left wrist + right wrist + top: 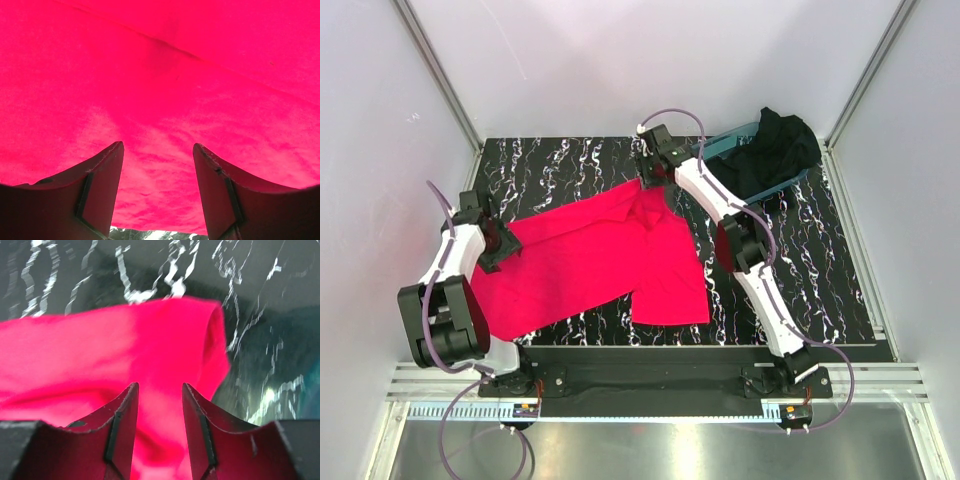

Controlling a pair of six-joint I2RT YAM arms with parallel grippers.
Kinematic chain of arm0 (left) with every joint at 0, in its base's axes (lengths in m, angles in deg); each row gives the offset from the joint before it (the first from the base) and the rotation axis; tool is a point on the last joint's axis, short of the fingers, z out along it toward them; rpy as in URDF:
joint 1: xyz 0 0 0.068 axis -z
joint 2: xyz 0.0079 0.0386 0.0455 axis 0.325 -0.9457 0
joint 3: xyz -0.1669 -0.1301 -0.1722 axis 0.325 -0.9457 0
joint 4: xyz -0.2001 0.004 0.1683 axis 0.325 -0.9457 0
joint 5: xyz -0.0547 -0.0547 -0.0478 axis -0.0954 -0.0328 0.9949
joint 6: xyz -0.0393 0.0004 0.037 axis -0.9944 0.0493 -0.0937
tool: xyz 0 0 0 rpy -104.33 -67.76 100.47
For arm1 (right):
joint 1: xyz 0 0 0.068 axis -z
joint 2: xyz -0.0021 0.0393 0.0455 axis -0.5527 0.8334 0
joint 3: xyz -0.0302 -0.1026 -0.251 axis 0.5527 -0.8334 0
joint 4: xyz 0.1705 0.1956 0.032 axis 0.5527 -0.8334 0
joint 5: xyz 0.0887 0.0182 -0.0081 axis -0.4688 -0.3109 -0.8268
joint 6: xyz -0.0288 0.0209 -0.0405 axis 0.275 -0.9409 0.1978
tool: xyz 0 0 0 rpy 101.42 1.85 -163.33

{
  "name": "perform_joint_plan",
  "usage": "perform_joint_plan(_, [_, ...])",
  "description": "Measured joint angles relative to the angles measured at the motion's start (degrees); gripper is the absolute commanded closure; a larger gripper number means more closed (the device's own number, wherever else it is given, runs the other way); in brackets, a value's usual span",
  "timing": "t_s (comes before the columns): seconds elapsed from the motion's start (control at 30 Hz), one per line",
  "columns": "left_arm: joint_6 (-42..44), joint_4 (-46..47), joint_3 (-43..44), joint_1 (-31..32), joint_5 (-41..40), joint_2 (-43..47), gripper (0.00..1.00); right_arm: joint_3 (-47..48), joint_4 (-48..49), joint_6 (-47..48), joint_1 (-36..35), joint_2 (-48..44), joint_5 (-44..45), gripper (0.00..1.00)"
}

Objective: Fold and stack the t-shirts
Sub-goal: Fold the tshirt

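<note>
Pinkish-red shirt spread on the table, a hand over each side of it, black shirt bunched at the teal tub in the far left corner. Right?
Not quite: the top external view shows the black shirt and teal tub in the far right corner. The rest holds: pinkish-red shirt spread on the table, left hand and right hand over its sides.

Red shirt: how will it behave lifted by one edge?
Likely floppy: the red t-shirt lies creased, one flap folded over. Probably light and thin, since its edge curls by the right gripper. Most of it would likely sag or drag.
</note>
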Motion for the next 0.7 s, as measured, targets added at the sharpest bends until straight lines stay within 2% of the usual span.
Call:
perform_joint_plan(0.2, [-0.24,-0.02,-0.33,0.74,1.09,3.34,0.37,-7.96,-3.52,-4.48,-2.75,-11.06,-1.11,0.41])
perform_joint_plan(0.33, [-0.70,-0.35,-1.51,1.33,2.08,5.79,0.38,-16.94,-1.84,-8.22,-5.05,-17.97,-4.28,0.41])
perform_joint_plan(0.5, [-0.94,-0.92,-2.29,1.55,2.40,7.61,0.37,-21.99,1.75,-13.99,-6.67,-17.81,-9.57,0.41])
perform_joint_plan(0.7, [-1.27,-1.18,-3.19,1.55,2.43,8.70,0.37,-24.26,4.17,-18.10,-6.36,-15.65,-10.51,0.41])
